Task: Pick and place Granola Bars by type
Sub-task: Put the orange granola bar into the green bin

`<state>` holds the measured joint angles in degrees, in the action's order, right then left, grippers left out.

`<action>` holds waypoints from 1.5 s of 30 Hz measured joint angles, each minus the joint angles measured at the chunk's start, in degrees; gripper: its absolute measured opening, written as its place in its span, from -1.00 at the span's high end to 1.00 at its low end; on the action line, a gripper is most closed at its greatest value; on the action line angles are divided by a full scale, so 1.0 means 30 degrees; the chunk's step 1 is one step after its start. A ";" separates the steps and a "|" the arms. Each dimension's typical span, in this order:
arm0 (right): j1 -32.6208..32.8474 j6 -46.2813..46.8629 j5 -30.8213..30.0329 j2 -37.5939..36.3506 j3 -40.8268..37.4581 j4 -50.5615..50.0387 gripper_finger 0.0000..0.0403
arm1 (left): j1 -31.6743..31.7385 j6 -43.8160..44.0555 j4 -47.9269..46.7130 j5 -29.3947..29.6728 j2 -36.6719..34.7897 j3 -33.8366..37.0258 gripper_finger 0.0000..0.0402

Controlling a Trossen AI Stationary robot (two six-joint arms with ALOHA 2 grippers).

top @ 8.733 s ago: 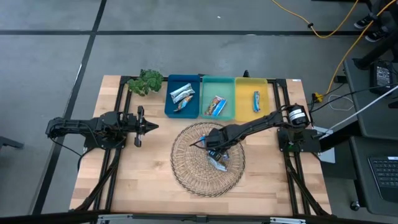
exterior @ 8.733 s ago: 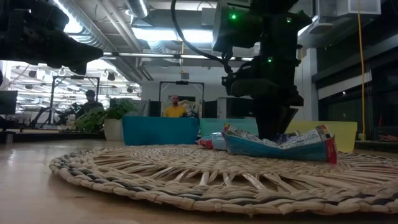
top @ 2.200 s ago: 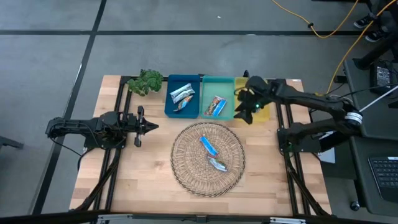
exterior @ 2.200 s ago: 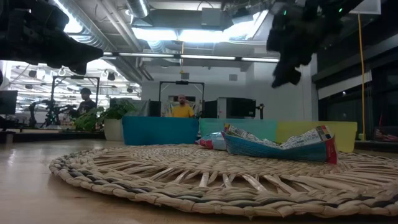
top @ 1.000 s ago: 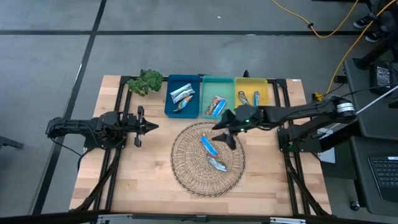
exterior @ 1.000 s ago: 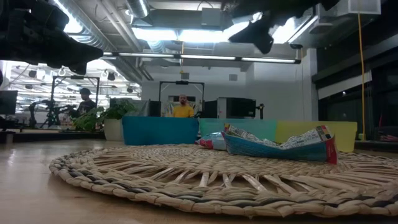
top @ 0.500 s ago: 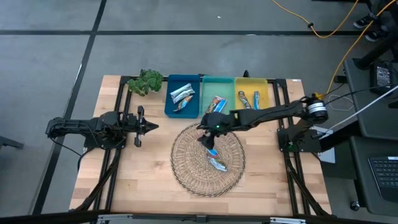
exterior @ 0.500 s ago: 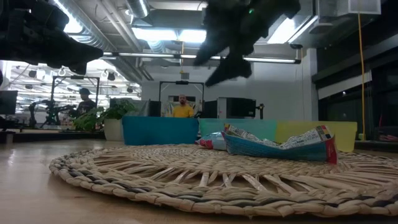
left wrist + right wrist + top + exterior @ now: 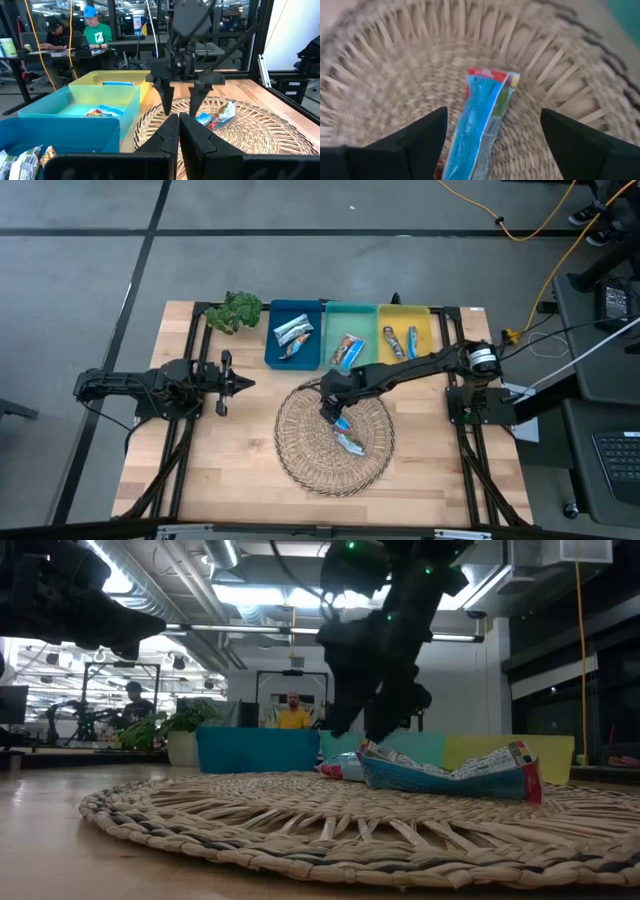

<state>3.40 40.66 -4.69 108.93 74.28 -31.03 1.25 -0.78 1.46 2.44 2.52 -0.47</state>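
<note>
On a wooden surface (image 9: pixel 230 460), a round woven mat (image 9: pixel 300 455) sits at the centre, and two Granola Bars rest on it: a blue-wrapped bar (image 9: pixel 342 423) near the mat's middle, its red end visible in the right wrist view (image 9: pixel 479 120), and a second bar (image 9: pixel 352 445) just beside it, toward the near edge of the mat. The right gripper (image 9: pixel 331 406) hangs directly over the blue-wrapped bar with its fingers (image 9: pixel 417 137) spread wide on either side of the wrapper, holding nothing; seen from table height it hovers just above the bars on the mat (image 9: pixel 370 730). Well to the left of the mat, the left gripper (image 9: pixel 243 384) waits above the surface with its fingers (image 9: pixel 167 137) pressed together and empty, pointing toward the mat. Beyond the mat, along the far edge of the surface, three bins stand side by side: a blue bin (image 9: pixel 270 350) holding silver-white bars (image 9: pixel 293 332), a teal bin (image 9: pixel 365 320) holding a bar with orange-brown on its wrapper (image 9: pixel 346 350) and a blue bar, and a yellow bin (image 9: pixel 427 350) holding a blue bar and a silver-brown bar. A green leafy plant (image 9: pixel 236 311) stands left of the blue bin, farther from the mat. In the room beyond the surface, people (image 9: pixel 97 30) sit at desks.
</note>
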 joint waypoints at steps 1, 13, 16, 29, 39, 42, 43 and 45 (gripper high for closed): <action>0.0080 0.0016 -0.0007 0.0174 0.0000 0.0012 -0.59 | -0.0005 0.0000 0.0014 -0.0007 -0.0006 -0.0001 0.96; 0.0350 0.0799 0.0087 0.1012 -0.0015 -0.0079 -0.59 | 0.0000 0.0000 0.0006 0.0000 0.0000 0.0000 0.97; 0.0350 0.0846 0.0080 0.1012 -0.0015 -0.0094 -0.57 | -0.0006 0.0000 0.0006 0.0000 -0.0002 0.0000 0.98; 0.0350 0.0701 0.0162 0.1055 -0.0015 -0.0018 -0.31 | 0.0002 0.0000 0.0006 0.0007 -0.0006 0.0000 0.98; 0.0444 0.0721 0.1002 0.1668 -0.0007 0.0322 -0.30 | -0.0005 0.0000 0.0006 0.0007 -0.0005 0.0000 0.97; 0.0444 0.0781 0.0839 0.1668 -0.0015 0.0330 -0.30 | -0.0004 0.0000 0.0006 0.0007 -0.0006 -0.0005 0.98; 0.0447 0.0788 0.0804 0.1668 -0.0009 0.0330 -0.30 | -0.0006 0.0000 0.0006 0.0007 -0.0006 0.0000 0.98; 0.0452 0.0839 0.0787 0.1660 -0.0015 0.0330 -0.30 | -0.0001 0.0000 0.0006 0.0007 -0.0001 -0.0007 0.98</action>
<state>4.75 43.18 -2.33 113.91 74.24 -30.04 1.25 -0.78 1.48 2.46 2.52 -0.49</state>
